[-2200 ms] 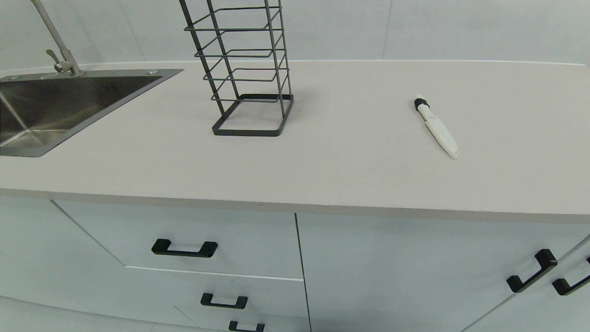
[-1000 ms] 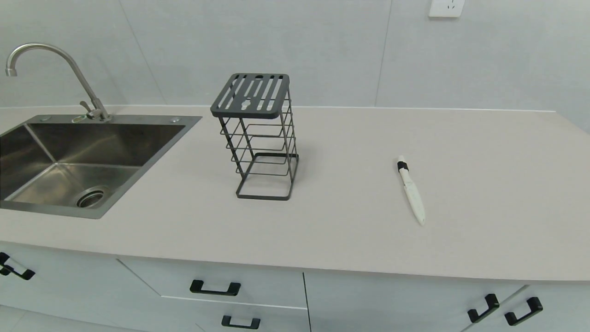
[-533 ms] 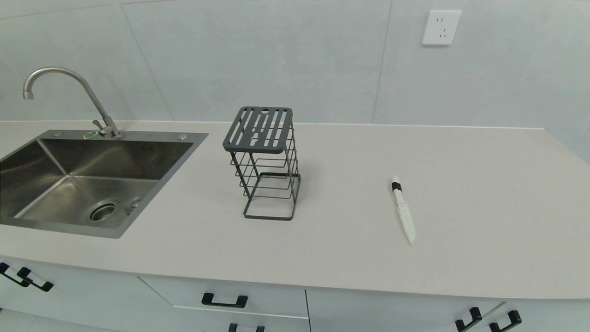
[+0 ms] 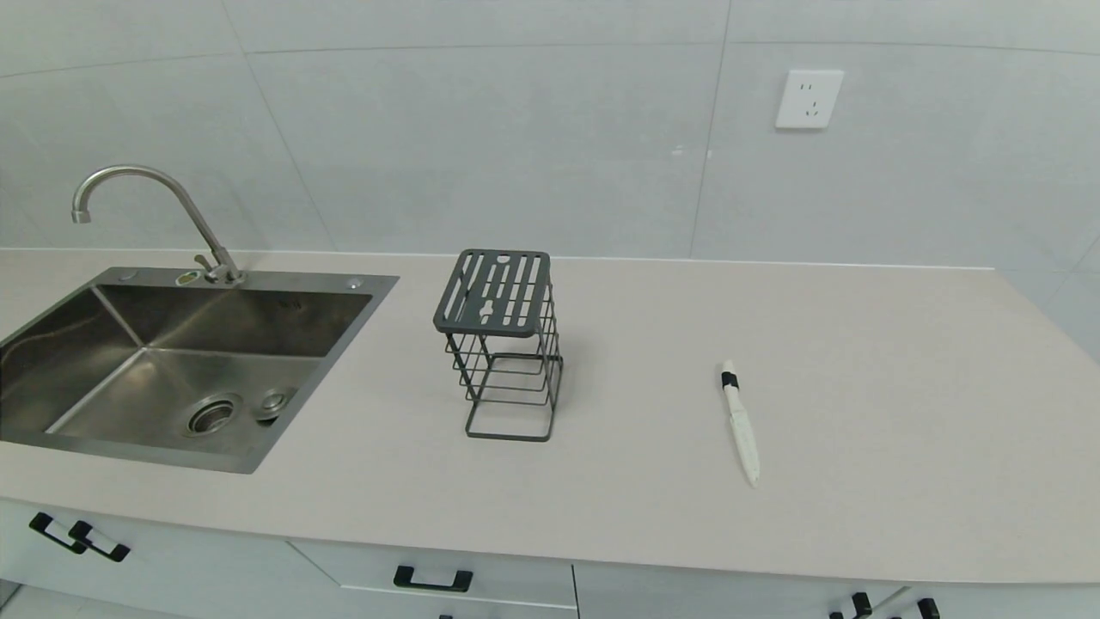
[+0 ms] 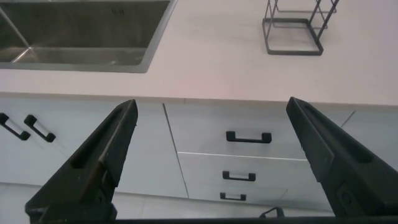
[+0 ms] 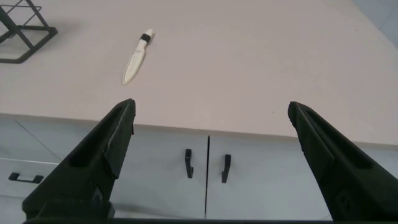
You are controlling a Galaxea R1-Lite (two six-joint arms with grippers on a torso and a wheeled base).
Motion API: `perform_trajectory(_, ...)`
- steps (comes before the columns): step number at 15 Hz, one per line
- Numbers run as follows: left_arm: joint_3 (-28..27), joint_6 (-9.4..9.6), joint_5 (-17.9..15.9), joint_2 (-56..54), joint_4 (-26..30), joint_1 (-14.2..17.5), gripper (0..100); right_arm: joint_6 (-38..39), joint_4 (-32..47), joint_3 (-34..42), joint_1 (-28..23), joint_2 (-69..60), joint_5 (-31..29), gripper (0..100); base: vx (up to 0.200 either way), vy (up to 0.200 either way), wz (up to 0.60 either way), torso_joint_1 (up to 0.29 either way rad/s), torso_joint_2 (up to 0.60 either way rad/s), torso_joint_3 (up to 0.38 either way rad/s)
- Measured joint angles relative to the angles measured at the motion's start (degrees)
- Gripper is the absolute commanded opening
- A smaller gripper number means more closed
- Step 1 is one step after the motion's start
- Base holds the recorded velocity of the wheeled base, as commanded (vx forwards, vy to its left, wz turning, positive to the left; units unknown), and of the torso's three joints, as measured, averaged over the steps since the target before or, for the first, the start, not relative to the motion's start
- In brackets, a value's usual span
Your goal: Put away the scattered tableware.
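Note:
A white knife point(image 4: 740, 421) with a black band near its handle end lies flat on the beige countertop point(image 4: 859, 413), right of centre; it also lies on the counter in the right wrist view as the knife point(image 6: 137, 56). A black wire rack point(image 4: 504, 344) with a slotted top stands upright at the counter's middle, and its base point(image 5: 292, 36) shows in the left wrist view. My left gripper point(image 5: 211, 155) hangs open in front of the counter edge, above counter level. My right gripper point(image 6: 211, 155) is open too, in front of the counter edge, well short of the knife.
A steel sink point(image 4: 172, 361) with a curved faucet point(image 4: 150, 215) fills the counter's left end. A wall socket point(image 4: 809, 99) sits on the tiled wall. Drawers with black handles point(image 5: 249, 137) and cabinet doors point(image 6: 205, 165) are below the counter edge.
The head camera has risen and tilted up, so the whole scene has slid down and shrunk. The knife and rack have kept their places on the counter.

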Motion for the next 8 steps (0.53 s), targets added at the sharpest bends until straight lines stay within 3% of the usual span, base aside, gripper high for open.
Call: perform_trajectory(8,0.00,0.27,0.00,0.00,0.02,0.07,100,0.00,0.00,0.00,0.00,0.00,0.00,100,0.000,0.000,0.00,0.009,-0.01,-0.009)
